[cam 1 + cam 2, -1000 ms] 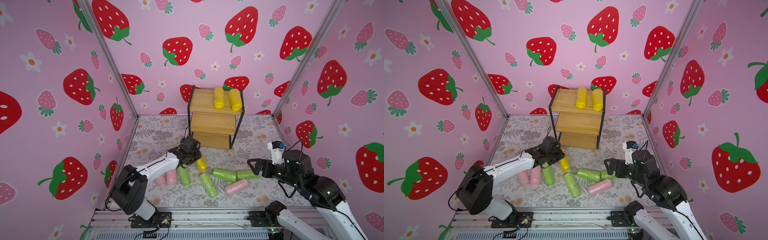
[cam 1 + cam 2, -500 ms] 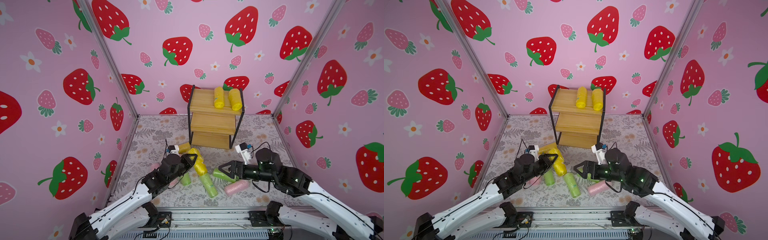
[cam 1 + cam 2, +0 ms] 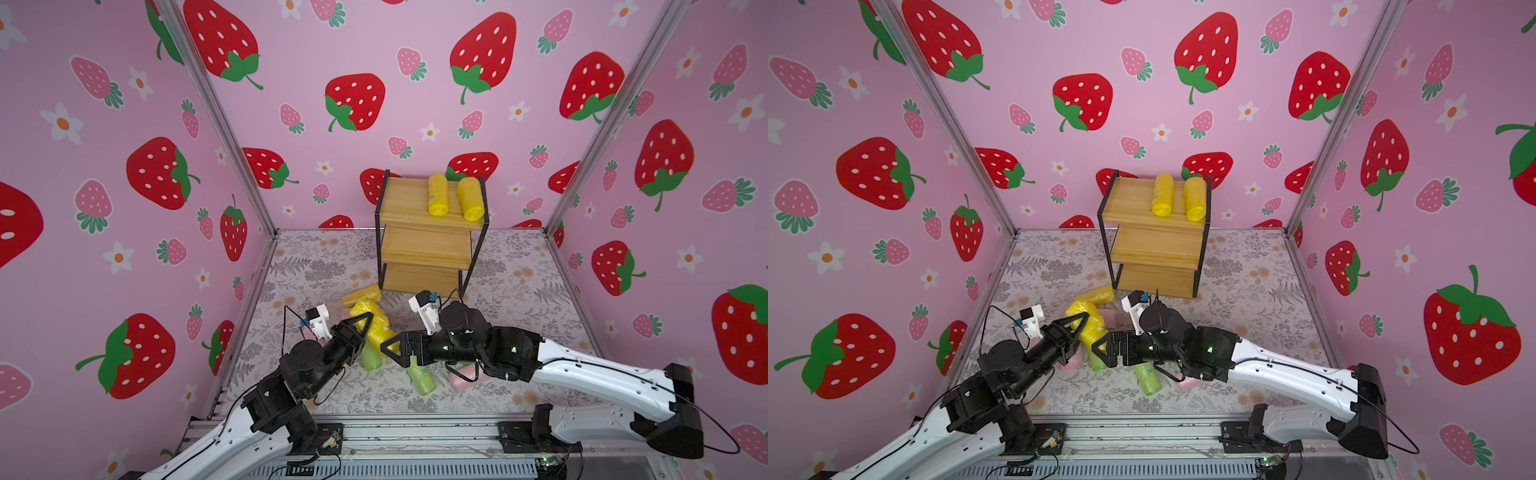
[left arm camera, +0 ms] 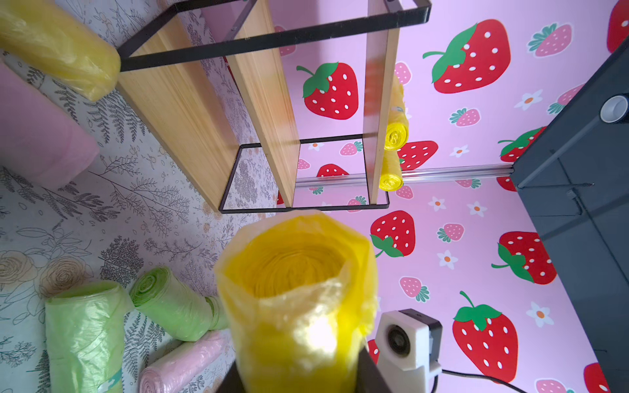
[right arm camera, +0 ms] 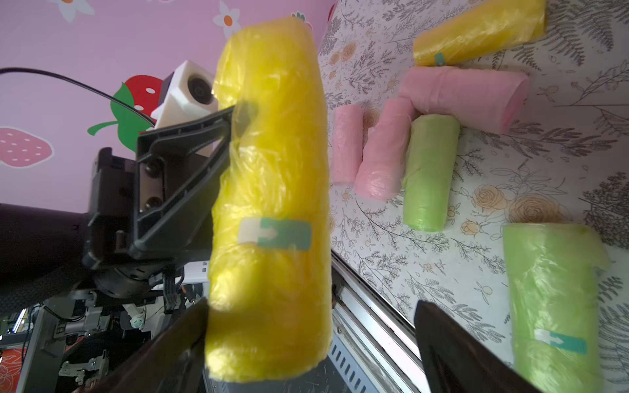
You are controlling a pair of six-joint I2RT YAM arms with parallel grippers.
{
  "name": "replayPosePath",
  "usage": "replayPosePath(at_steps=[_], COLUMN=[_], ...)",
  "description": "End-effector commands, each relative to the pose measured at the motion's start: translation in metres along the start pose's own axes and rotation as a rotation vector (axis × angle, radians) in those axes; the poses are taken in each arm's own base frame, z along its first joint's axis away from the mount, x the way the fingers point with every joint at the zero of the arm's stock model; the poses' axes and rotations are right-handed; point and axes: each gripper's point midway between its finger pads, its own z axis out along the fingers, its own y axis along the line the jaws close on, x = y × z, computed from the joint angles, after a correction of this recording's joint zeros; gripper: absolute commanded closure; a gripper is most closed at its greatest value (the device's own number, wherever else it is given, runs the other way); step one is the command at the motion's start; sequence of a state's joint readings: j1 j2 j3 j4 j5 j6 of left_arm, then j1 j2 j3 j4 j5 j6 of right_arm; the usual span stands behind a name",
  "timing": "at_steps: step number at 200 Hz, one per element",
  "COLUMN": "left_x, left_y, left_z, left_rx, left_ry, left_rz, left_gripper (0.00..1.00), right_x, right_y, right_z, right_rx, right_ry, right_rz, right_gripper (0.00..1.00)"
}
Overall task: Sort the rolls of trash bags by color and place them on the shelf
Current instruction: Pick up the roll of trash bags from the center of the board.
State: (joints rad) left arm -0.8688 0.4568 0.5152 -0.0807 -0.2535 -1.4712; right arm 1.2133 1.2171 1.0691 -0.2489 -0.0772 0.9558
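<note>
**Fingers [image 5: 190,143] of the left gripper [image 3: 365,328] clamped on a yellow roll [image 3: 376,324]; right gripper [image 3: 392,353] spread wide**

The yellow roll is held clear of the floral mat [image 3: 316,266], in front of the shelf [image 3: 415,245] on the arms' side. It is pinched across its side between the left fingers. Its taped label [image 5: 275,234] is turned toward the right wrist camera.

The right gripper's fingers [image 5: 459,357] are parted widely, and nothing is gripped by them. The end of the held roll is taken in between them. One finger is seen just beside the film, though contact cannot be told. The other is kept well apart from it.

On the shelf's top board, two yellow rolls [image 3: 437,199] are laid side by side, toward the end nearer the right arm.

A fourth yellow roll [image 3: 361,294] is seen lying on the mat just in front of the shelf's foot.

Farther out from the shelf, under and around the two grippers, green rolls [image 5: 429,173] and pink rolls [image 5: 381,149] are scattered on the mat. Three pink and two green are counted in the right wrist view, and several of them are touching. More may be hidden by the arms in both top views.
</note>
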Motion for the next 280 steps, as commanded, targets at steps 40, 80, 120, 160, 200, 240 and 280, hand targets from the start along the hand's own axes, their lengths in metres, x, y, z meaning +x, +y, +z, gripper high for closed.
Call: replayPosePath(at_steps=[40, 80, 120, 160, 200, 240, 280], left_x=[0.001, 0.004, 0.001, 0.0, -0.003, -0.007, -0.011], left_y=[0.003, 0.004, 0.007, 0.011, 0.014, 0.022, 0.03], left_z=[0.006, 0.011, 0.007, 0.005, 0.0, -0.005, -0.009], left_rx=[0.015, 0.028, 0.026, 0.021, 0.025, 0.008, -0.034], left_ry=[-0.014, -0.013, -0.027, -0.033, -0.047, -0.066, -0.081], left_rz=[-0.037, -0.046, -0.044, -0.046, -0.054, -0.062, -0.076], left_gripper=[1.0, 1.0, 1.0, 1.0, 1.0, 1.0, 0.35], right_x=[-0.001, 0.004, 0.003, 0.002, 0.001, -0.002, -0.009], right_y=[0.026, 0.027, 0.021, 0.017, 0.019, 0.025, 0.024], right_z=[0.027, 0.039, 0.034, 0.034, 0.034, 0.034, 0.025], right_rx=[-0.113, -0.122, -0.103, -0.083, -0.082, -0.094, -0.059], right_ry=[-0.001, 0.021, 0.0, -0.007, -0.005, -0.007, -0.025], right_rz=[0.029, 0.046, 0.055, 0.066, 0.063, 0.053, 0.022], right_gripper=[0.07, 0.21, 0.34, 0.42, 0.46, 0.67, 1.0])
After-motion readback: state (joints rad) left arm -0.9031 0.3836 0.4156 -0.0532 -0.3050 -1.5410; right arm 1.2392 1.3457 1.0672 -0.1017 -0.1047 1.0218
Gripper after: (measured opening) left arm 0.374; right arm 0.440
